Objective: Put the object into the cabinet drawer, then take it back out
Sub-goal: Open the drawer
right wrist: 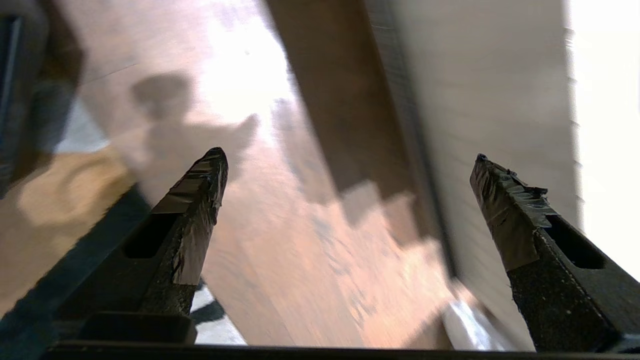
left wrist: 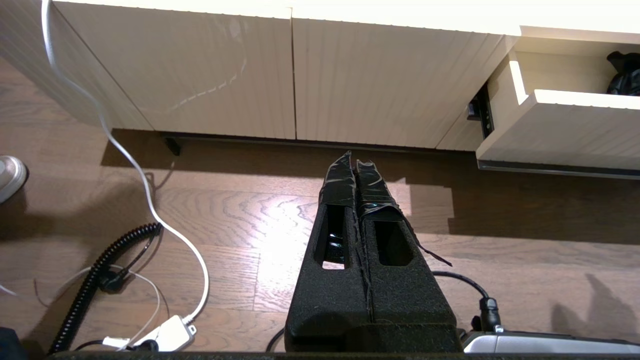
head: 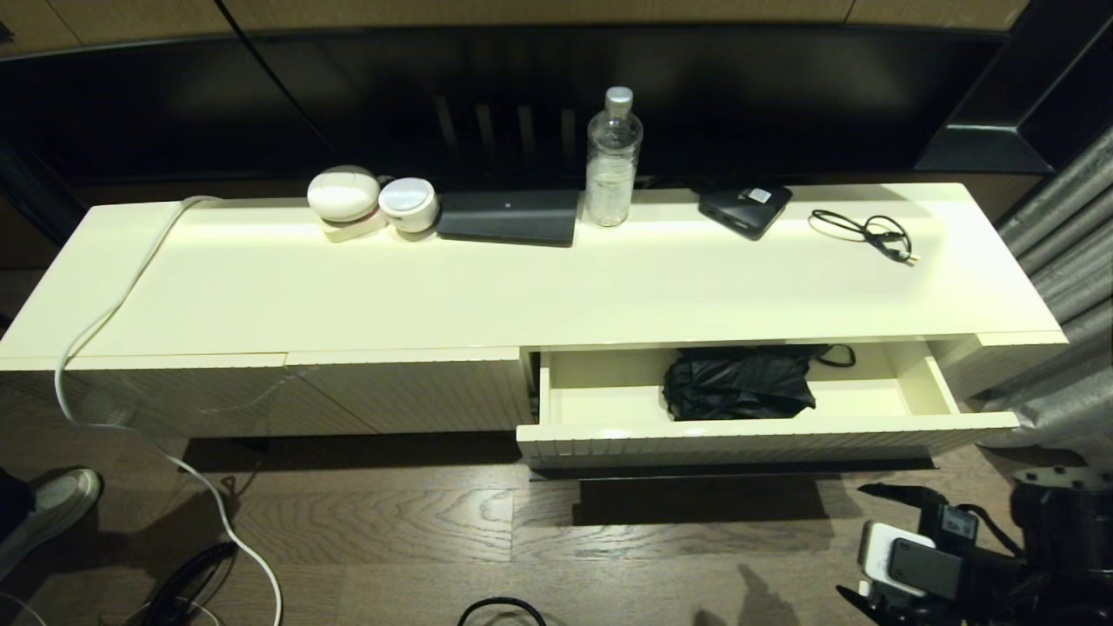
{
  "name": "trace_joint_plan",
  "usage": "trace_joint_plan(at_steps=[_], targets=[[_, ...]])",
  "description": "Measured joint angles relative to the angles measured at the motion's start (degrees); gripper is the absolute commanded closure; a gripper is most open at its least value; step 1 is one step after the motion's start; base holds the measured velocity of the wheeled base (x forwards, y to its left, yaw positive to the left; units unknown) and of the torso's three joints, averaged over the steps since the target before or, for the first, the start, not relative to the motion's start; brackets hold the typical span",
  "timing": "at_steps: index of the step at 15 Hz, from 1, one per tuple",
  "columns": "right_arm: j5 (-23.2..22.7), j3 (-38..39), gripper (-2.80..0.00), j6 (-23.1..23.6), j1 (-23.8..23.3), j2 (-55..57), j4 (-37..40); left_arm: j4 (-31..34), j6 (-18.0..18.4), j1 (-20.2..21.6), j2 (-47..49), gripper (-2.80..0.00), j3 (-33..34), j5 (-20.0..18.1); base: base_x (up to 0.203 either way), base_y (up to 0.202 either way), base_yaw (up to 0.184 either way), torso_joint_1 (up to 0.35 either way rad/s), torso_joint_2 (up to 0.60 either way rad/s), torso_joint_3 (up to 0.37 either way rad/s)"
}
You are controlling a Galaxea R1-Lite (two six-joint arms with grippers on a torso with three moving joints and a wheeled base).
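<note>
The object, a black folded umbrella (head: pixel 739 384), lies inside the open cabinet drawer (head: pixel 765 439), near its middle, with its strap trailing toward the back right. The left wrist view shows the drawer (left wrist: pixel 575 130) pulled out, with a corner of the umbrella (left wrist: pixel 625 75) inside. My right arm (head: pixel 948 548) is low at the front right, below and in front of the drawer. My right gripper (right wrist: pixel 350 154) is open wide and empty above the wooden floor beside the drawer's ribbed front. My left gripper (left wrist: pixel 354 160) hangs shut over the floor in front of the closed cabinet panels.
On the cabinet top stand a water bottle (head: pixel 613 156), a small black box with a white label (head: pixel 745 207), a thin black cable (head: pixel 865 230), two white round devices (head: pixel 343 193) and a flat black slab (head: pixel 509 216). A white cord (head: pixel 130 296) runs to the floor; a shoe (head: pixel 52 504) is front left.
</note>
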State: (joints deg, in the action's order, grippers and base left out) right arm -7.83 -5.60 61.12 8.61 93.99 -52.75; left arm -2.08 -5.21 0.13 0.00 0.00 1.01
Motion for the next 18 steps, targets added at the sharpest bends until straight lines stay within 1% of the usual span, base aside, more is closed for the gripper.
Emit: trace_joint_plan(at_steps=[2,3,5,9,10,12,13,18], targets=[[2.2,0.3,-2.8,-1.3,-0.9,-9.3,4.9,0.0,0.0,0.0,0.0,0.0,0.0,0.0,0.0,0.0,0.0,0.0,0.0,0.0],[3.4,-1.0,-2.8,-2.0,-1.4,-13.7,9.6,0.0,0.0,0.0,0.0,0.0,0.0,0.0,0.0,0.0,0.0,0.0,0.0,0.0],[5.2,-6.8,-2.8,-4.2,-2.1,-19.8,20.2,0.0,0.0,0.0,0.0,0.0,0.0,0.0,0.0,0.0,0.0,0.0,0.0,0.0],[6.2,-19.3,-2.8,-9.6,-2.9,-22.4,36.1,0.0,0.0,0.0,0.0,0.0,0.0,0.0,0.0,0.0,0.0,0.0,0.0,0.0],[6.2,-22.2,-2.8,-11.2,-3.1,-21.8,39.1,0.0,0.0,0.0,0.0,0.0,0.0,0.0,0.0,0.0,0.0,0.0,0.0,0.0],[6.3,-26.6,-2.8,-15.3,-3.5,-19.6,41.4,0.0,0.0,0.0,0.0,0.0,0.0,0.0,0.0,0.0,0.0,0.0,0.0,0.0],[6.3,-28.7,0.0,-16.3,-3.8,-18.2,41.6,0.0,0.0,0.0,0.0,0.0,0.0,0.0,0.0,0.0,0.0,0.0,0.0,0.0],[5.4,-39.8,0.0,-17.4,-5.9,-11.6,48.5,0.0,0.0,0.0,0.0,0.0,0.0,0.0,0.0,0.0,0.0,0.0,0.0,0.0]])
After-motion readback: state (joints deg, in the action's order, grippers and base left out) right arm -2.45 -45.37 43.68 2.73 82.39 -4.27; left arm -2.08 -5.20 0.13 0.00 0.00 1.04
